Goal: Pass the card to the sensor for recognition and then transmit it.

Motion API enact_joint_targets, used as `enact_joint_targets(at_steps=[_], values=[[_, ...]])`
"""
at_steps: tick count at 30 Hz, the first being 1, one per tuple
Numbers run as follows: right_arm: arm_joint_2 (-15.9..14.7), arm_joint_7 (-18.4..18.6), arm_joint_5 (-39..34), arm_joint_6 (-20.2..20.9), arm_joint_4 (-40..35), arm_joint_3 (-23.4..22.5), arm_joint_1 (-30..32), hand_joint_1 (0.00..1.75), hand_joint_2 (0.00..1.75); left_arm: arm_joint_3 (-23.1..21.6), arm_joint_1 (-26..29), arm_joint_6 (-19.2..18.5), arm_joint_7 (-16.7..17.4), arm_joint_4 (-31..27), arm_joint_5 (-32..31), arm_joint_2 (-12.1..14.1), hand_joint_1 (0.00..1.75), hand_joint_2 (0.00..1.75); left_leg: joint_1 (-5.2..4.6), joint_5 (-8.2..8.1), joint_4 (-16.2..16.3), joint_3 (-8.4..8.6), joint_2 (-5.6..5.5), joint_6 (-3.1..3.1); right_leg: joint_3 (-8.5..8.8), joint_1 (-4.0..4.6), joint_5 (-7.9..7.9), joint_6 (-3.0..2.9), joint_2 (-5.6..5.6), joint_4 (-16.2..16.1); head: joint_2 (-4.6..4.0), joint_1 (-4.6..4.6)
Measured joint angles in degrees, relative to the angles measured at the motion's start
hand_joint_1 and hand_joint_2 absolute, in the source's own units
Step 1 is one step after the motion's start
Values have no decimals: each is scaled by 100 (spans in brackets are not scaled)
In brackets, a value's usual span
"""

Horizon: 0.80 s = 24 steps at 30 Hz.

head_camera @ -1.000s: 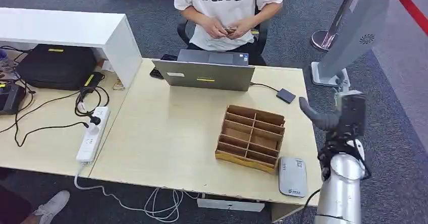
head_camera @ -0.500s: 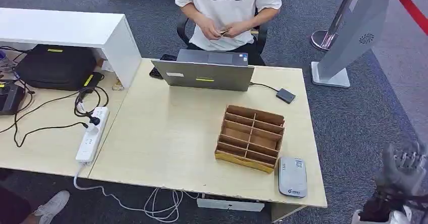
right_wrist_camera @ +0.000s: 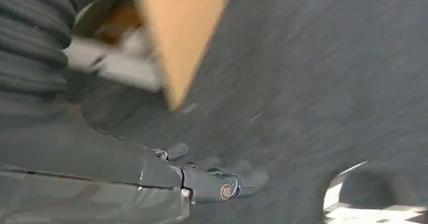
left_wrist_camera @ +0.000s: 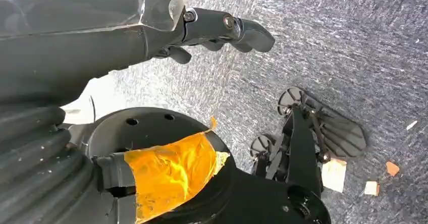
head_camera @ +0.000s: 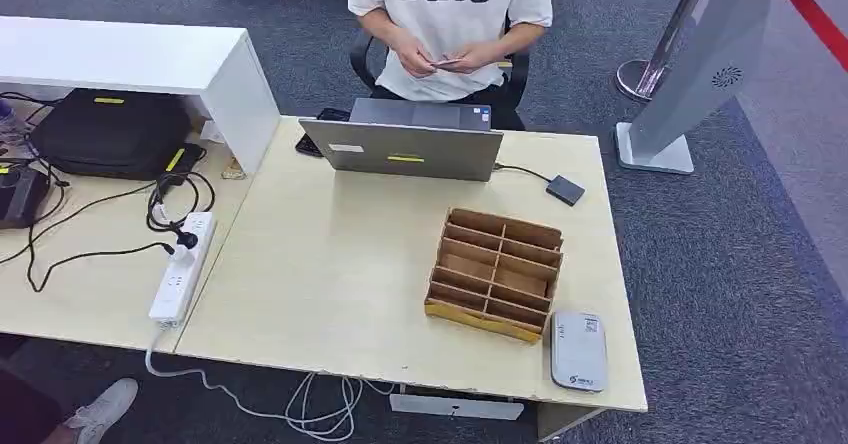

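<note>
A person in a white T-shirt sits behind the desk and holds a small card (head_camera: pixel 446 63) between both hands. The grey-white card sensor (head_camera: pixel 580 350) lies flat at the desk's near right corner. My left hand (left_wrist_camera: pixel 218 28) hangs over grey carpet beside my body, fingers loosely extended and holding nothing. My right hand (right_wrist_camera: pixel 204 177) is blurred in its wrist view; it also hangs over the carpet, below a corner of the desk (right_wrist_camera: pixel 180 37), with nothing in it.
A wooden compartment organiser (head_camera: pixel 496 272) stands just left of the sensor. A grey laptop (head_camera: pixel 405 144) sits at the desk's far edge, wired to a small dark box (head_camera: pixel 566 189). A power strip (head_camera: pixel 183 265) and cables lie at left. A grey kiosk stand (head_camera: pixel 690 64) rises at right.
My right arm, raised beside the desk's right edge a second ago, has dropped down and out of the head view. The person has shifted the card slightly in their hands.
</note>
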Motion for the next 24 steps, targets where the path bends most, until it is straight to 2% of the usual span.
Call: enact_joint_targets(at_steps=[2, 3, 12, 14, 15, 16, 18, 19, 21, 24], values=[[6, 492, 566, -496, 148, 152, 53, 0, 175, 0, 3, 0, 42, 0, -103, 0, 0, 175, 0, 0, 0, 0, -1, 0, 3, -1, 1, 0, -1, 0, 0, -2], [11, 666, 789, -596, 216, 267, 84, 0, 175, 0, 3, 2, 72, 0, -140, 0, 0, 175, -1, 0, 0, 0, -1, 0, 3, -1, 1, 0, -1, 0, 0, -2], [44, 852, 970, -705, 465, 664, 144, 0, 175, 0, 2, 2, 96, 0, -192, 0, 0, 175, -2, 0, 2, 2, 0, 1, 5, -2, 2, 0, -1, 0, 0, -2], [44, 1253, 1397, -825, 504, 806, 158, 0, 175, 0, 3, 22, 150, 0, -281, 2, 0, 175, -2, 0, 2, 2, 0, 0, 5, -1, 2, 0, -1, 0, 0, -2], [46, 1607, 1743, -860, 529, 919, 171, 0, 175, 0, 3, 22, 177, 0, -321, 0, 0, 0, -1, 0, 1, 2, 0, 0, 5, -1, 2, 0, -1, 0, 0, -2], [50, 2093, 2355, -784, 557, 1168, 204, 0, 175, 0, 4, 9, 162, 0, -341, 0, 0, 0, -1, 0, 1, 2, 0, 0, 5, -1, 1, 0, -1, 0, 0, -2], [72, 2561, 3253, -413, 601, 1689, 271, 0, 175, 0, 5, -118, 7, 0, -306, 6, 0, 0, -1, 0, 1, 1, -1, 0, 4, -1, 1, 0, -1, 0, 0, -2], [94, 2449, 3620, -43, 627, 2036, 318, 0, 0, 0, 4, -179, -77, 0, -288, 13, 0, 0, 0, 0, 1, 2, -1, 0, 4, 0, 1, -1, 0, 0, 0, -2], [129, 1987, 3914, 294, 640, 2466, 363, 0, 0, 7, 3, -236, -158, 0, -262, 35, 0, 0, 0, 0, 0, 4, 1, 0, 4, 0, 1, -1, 1, 0, 0, -2], [157, 1429, 4182, 87, 660, 2993, 383, 0, 0, 74, 4, -262, -175, 0, -312, 61, 0, 0, 0, 1, 0, 4, 0, 0, 5, 0, 1, -1, -2, 1, 0, 0]])
